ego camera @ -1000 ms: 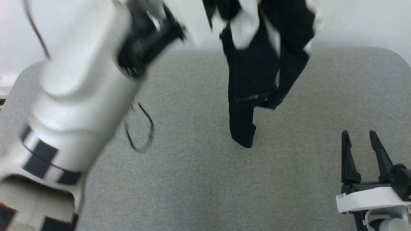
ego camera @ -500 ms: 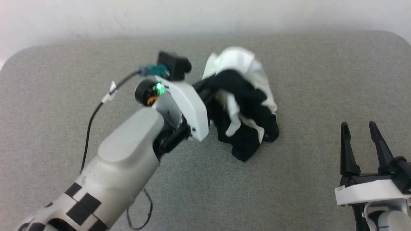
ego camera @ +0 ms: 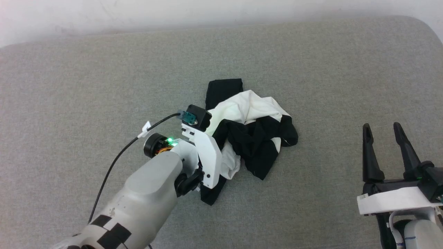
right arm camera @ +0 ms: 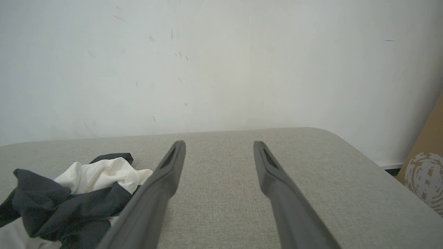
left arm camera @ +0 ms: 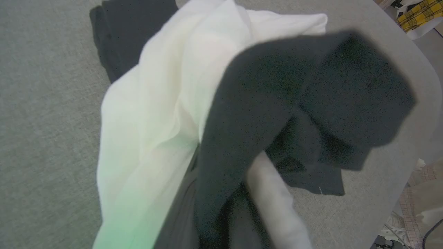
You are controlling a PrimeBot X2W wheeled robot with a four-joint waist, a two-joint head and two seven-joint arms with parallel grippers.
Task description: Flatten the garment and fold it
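Head view: raglan shirt [ego camera: 256, 138] dropped back onto table [ego camera: 311, 69], crumpled.
L gripper [ego camera: 213, 152] still pinching it, R gripper [ego camera: 380, 126] wide open; flattening's still todo.

Even, soft indoor light, faint shadows, close garment [left arm camera: 155, 114] blurred with green glow, wide-angle bending at edges.

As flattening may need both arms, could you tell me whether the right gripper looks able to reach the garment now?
Probably yes: the right gripper stands open, and only bare grey surface lies between it and the garment.
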